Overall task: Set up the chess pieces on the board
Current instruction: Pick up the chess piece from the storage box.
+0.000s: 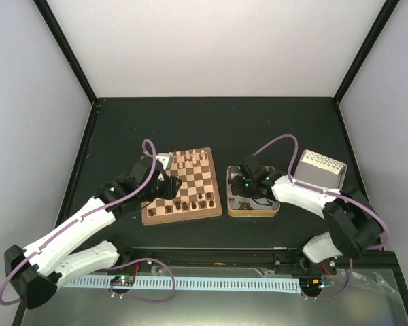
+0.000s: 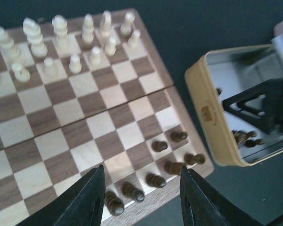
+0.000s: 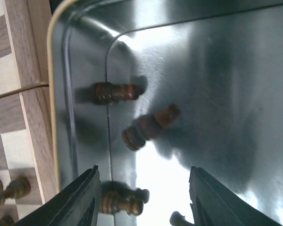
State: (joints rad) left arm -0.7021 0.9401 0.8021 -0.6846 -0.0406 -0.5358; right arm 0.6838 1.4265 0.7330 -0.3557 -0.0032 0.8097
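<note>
The board (image 1: 164,214) lies left of centre, and its near edge carries several dark brown chess pieces (image 1: 194,202). My left gripper (image 1: 171,189) hovers over the board's right half. In the left wrist view it (image 2: 141,197) is open, with standing dark pieces (image 2: 155,180) on the board (image 2: 85,117) below the gap, none touched. My right gripper (image 1: 248,198) reaches into the gold-rimmed tin (image 1: 253,212). There it (image 3: 144,202) is open above dark pieces lying flat: one (image 3: 114,92) by the wall, one (image 3: 148,126) in the middle, one (image 3: 122,201) beside its left finger.
Pale cream chessmen (image 1: 190,159) fill the board's far rows (image 2: 61,42). The tin (image 2: 212,117) sits just right of the board, its shiny floor (image 3: 226,70) mostly bare. A second metal tin half (image 1: 317,170) lies at the right, close to the right arm's elbow.
</note>
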